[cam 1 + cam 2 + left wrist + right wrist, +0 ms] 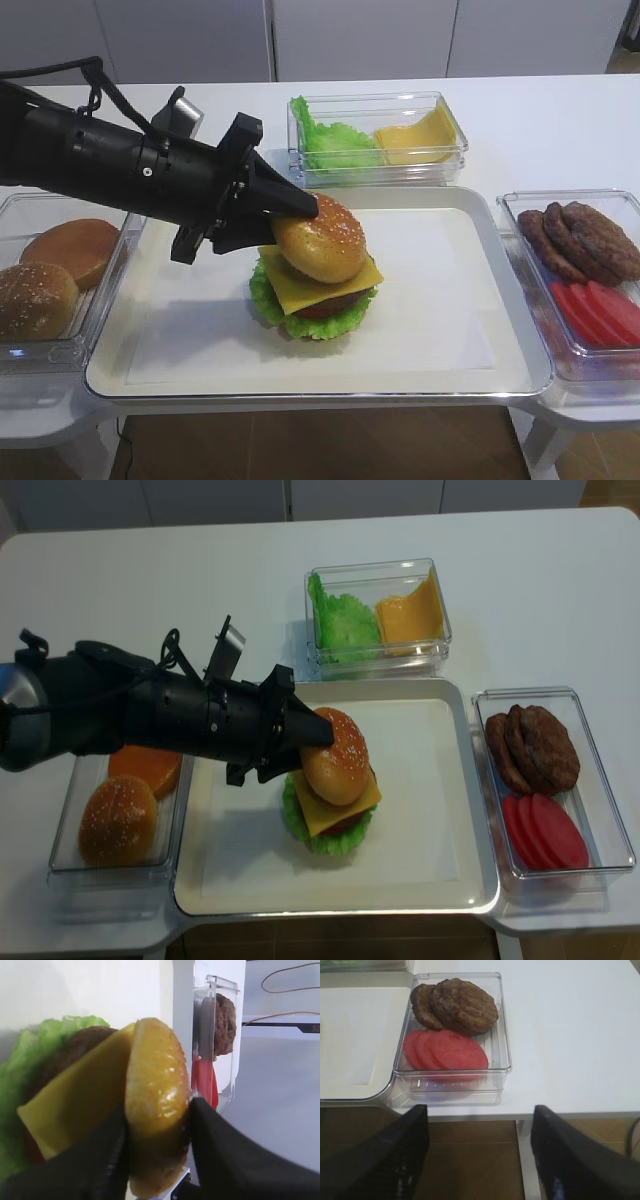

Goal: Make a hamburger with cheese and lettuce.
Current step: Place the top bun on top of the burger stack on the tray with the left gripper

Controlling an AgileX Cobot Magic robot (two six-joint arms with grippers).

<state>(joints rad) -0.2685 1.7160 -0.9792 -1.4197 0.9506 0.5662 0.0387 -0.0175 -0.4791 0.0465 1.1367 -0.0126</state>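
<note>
The left tool (157,1132) clamps the sesame top bun (320,238), tilted on edge against the cheese (318,283) of the hamburger (315,285) mid-tray (440,300), stack at its four o'clock; right tool (477,1155) idle, open.

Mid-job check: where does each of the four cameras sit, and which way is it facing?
Exterior high: front, angled down; left gripper holds the sesame bun.
Realsense: overhead, whole table; left arm.
Left wrist: behind its fingers, facing bun, cheese.
Right wrist: looks at patties, tomato slices; open fingers.
Shared: the hamburger.
</note>
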